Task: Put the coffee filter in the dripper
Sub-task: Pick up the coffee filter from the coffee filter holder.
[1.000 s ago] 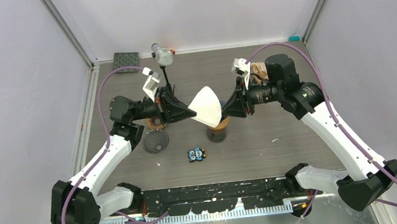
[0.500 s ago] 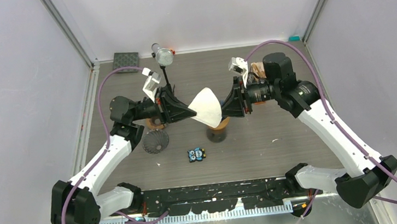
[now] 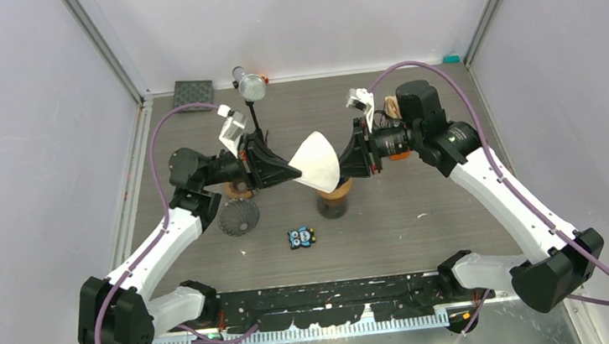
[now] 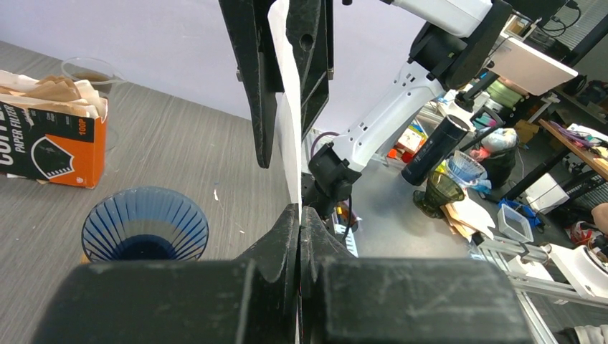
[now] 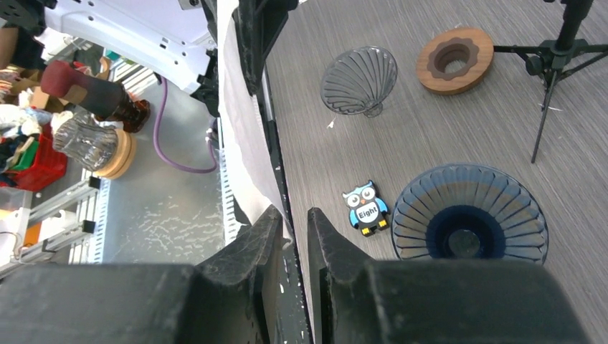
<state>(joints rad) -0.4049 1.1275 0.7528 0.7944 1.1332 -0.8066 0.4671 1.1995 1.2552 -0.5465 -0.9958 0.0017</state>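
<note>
A white coffee filter (image 3: 317,164) hangs edge-on in the air between the two arms. My left gripper (image 3: 294,173) is shut on its pointed end; the left wrist view shows the jaws (image 4: 299,211) pressed together on the paper (image 4: 287,107). My right gripper (image 3: 342,164) straddles the filter's opposite edge (image 5: 240,136). Its jaws (image 5: 294,215) stand open by a narrow gap, with the paper against the left finger. The blue ribbed dripper (image 5: 469,223) sits on its stand below the filter (image 3: 331,196) and is also in the left wrist view (image 4: 145,233).
A grey glass dripper (image 3: 239,218) and a wooden ring (image 5: 454,60) lie left of the stand. An owl sticker (image 3: 301,237) lies in front. A microphone on a tripod (image 3: 252,86) stands at the back. An orange filter box (image 4: 50,140) sits back right.
My right gripper has stayed at the filter's edge and its jaws have narrowed around it. The left gripper and the filter have stayed in place.
</note>
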